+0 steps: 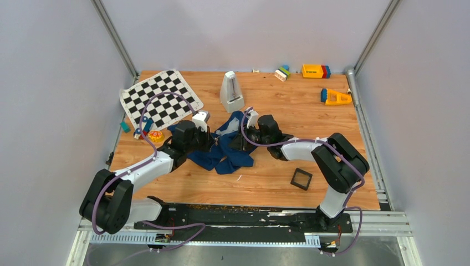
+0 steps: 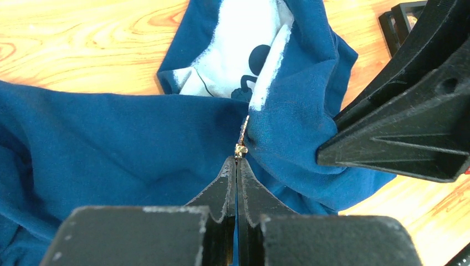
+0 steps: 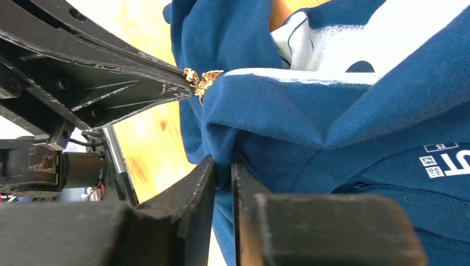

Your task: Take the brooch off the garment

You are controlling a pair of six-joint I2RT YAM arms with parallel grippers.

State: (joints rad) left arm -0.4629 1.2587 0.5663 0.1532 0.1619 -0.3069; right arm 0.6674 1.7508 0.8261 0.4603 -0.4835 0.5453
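The top camera overlooked the whole table. Both wrist cameras closely faced one garment fold from opposite sides.

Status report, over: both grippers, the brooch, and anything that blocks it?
Left gripper shut on brooch. Right gripper pinches garment fold beside it. Brooch not yet free of cloth. Nothing in the way.

The garment is soft, matt navy cloth with a chalky white print. The brooch glints like gold metal; the bench is smooth, grained wood.
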